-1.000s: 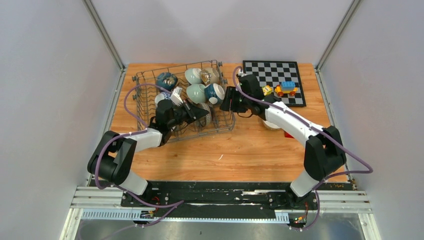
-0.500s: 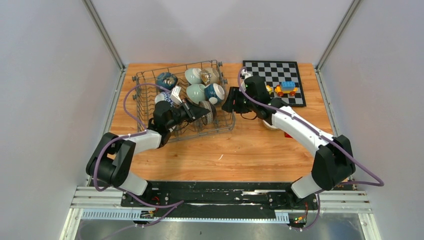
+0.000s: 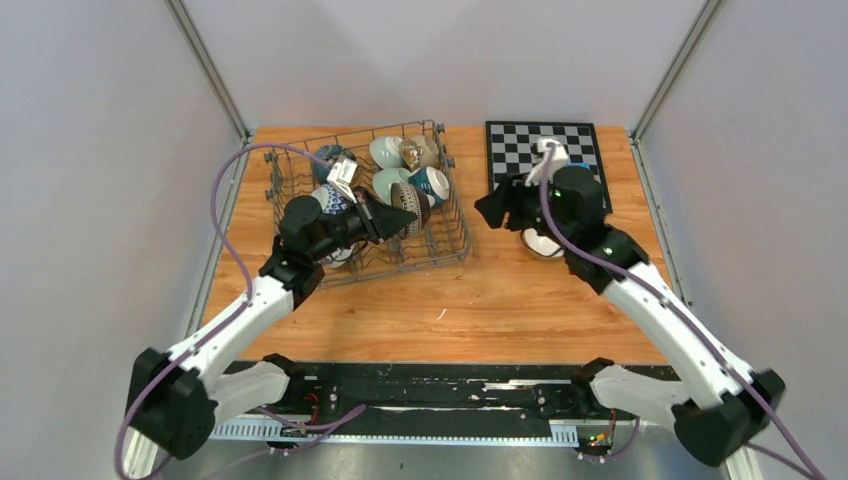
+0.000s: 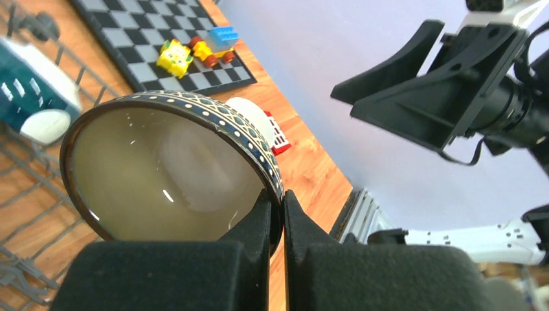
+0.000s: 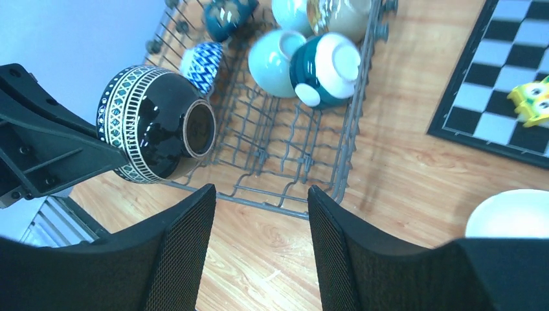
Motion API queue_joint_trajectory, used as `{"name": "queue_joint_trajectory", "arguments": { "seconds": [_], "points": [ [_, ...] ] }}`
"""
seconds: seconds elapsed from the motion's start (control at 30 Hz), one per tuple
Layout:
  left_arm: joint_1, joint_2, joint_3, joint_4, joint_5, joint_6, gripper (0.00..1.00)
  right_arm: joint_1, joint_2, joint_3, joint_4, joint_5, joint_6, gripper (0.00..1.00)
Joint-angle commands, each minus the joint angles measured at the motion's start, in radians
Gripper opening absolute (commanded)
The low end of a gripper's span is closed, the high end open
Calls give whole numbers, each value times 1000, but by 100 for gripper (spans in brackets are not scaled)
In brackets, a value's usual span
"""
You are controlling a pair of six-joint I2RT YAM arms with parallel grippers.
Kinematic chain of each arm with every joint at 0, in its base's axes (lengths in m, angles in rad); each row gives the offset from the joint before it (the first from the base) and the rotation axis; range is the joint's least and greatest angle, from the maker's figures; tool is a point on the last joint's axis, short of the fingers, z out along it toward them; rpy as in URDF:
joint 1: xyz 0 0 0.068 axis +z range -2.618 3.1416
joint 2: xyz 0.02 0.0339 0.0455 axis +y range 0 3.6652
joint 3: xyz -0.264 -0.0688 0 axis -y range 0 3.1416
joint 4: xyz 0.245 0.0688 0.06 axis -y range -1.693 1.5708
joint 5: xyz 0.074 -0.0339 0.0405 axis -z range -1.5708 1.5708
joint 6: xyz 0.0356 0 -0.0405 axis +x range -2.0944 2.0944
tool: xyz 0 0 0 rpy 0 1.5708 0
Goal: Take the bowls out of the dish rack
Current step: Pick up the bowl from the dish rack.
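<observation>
My left gripper is shut on the rim of a black bowl with a white pattern, holding it on its side above the dish rack. In the left wrist view the fingers pinch the rim, and the beige inside of that bowl faces me. Several bowls remain in the rack: a teal-and-white one, a pale green one and a blue-and-white one. My right gripper hangs open and empty right of the rack, its fingers over the table. A white bowl sits on the table.
A chessboard lies at the back right with toy blocks on it. A small red-and-white block lies beside the white bowl. The two arms face each other closely across the rack's right side.
My left arm has lifted the patterned bowl up out of the rack. My right arm has pulled back to the right, away from the rack, and risen.
</observation>
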Motion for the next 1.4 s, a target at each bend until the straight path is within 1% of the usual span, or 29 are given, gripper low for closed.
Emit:
{"name": "queue_joint_trajectory", "arguments": {
  "seconds": [0.0, 0.13, 0.17, 0.27, 0.33, 0.43, 0.5, 0.6, 0.67, 0.7, 0.8, 0.9, 1.0, 1.2, 1.37],
  "points": [
    [-126, -168, 151, -362, -102, 342, 0, -8, -196, -40, -109, 41, -82, 58],
    [-283, -256, 246, -646, -229, 568, 0, -8, -334, -17, -255, 32, -140, 59],
    [-326, -271, 261, -723, -261, 618, 0, -8, -348, 4, -299, 16, -152, 59],
    [-460, -304, 271, -862, -353, 761, 0, -8, -360, 67, -447, -76, -171, 59],
    [-568, -321, 258, -920, -458, 857, 0, -9, -360, 90, -511, -139, -178, 58],
    [-747, -316, 236, -958, -627, 954, 0, -8, -358, 105, -565, -223, -174, 58],
    [-830, -293, 235, -967, -699, 1007, 0, -6, -338, 122, -598, -248, -178, 59],
    [-934, -251, 234, -976, -784, 1109, 0, 27, -265, 188, -689, -236, -207, 59],
    [-985, -231, 219, -979, -817, 1192, 0, 95, -205, 230, -731, -187, -221, 60],
    [-1008, -226, 205, -977, -831, 1238, 0, 137, -183, 249, -745, -131, -224, 60],
    [-1087, -210, 151, -969, -880, 1390, 0, 265, -108, 289, -774, -28, -237, 60],
    [-1142, -185, 105, -956, -886, 1474, 0, 373, -44, 318, -780, 45, -244, 59],
    [-1169, -153, 100, -956, -858, 1514, 0, 432, 5, 316, -757, 72, -233, 58],
    [-1179, -96, 114, -982, -744, 1515, 0, 533, 103, 303, -716, 112, -218, 56],
    [-1204, -79, 132, -995, -722, 1512, 0, 578, 158, 291, -697, 113, -222, 55]
  ]
}}
